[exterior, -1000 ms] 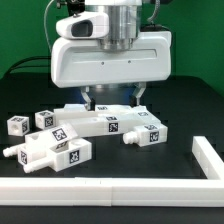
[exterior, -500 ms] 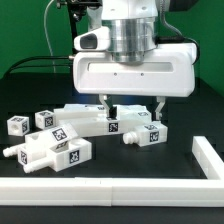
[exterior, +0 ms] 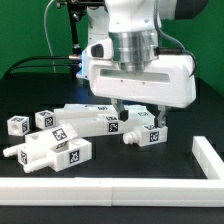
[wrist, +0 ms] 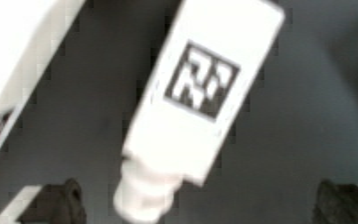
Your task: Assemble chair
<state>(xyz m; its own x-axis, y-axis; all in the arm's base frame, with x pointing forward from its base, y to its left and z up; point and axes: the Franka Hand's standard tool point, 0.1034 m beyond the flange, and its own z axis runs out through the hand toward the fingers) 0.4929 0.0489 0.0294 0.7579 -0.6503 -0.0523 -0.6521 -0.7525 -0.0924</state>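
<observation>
Several white chair pieces with black-and-white tags lie on the black table. A post-like piece [exterior: 146,134] lies to the exterior view's right of a long blocky piece [exterior: 84,121]. My gripper [exterior: 139,119] hangs open just above the post-like piece, one finger on each side of it. In the wrist view this piece [wrist: 201,85] shows its tag and a round peg end [wrist: 142,194] between my open gripper [wrist: 202,208]. The dark fingertips [wrist: 51,204] stand wide apart and hold nothing. A second white piece [wrist: 23,85] lies beside it.
A blocky tagged piece [exterior: 52,152] lies at the front on the exterior view's left, with a small tagged cube [exterior: 17,125] and another small piece [exterior: 45,118] behind it. A long low white rail [exterior: 100,188] runs along the front and turns up at the right [exterior: 208,156].
My gripper has moved toward the exterior view's right, from over the long blocky piece to over the post-like piece. Its fingers stayed open. The pieces have not moved.
</observation>
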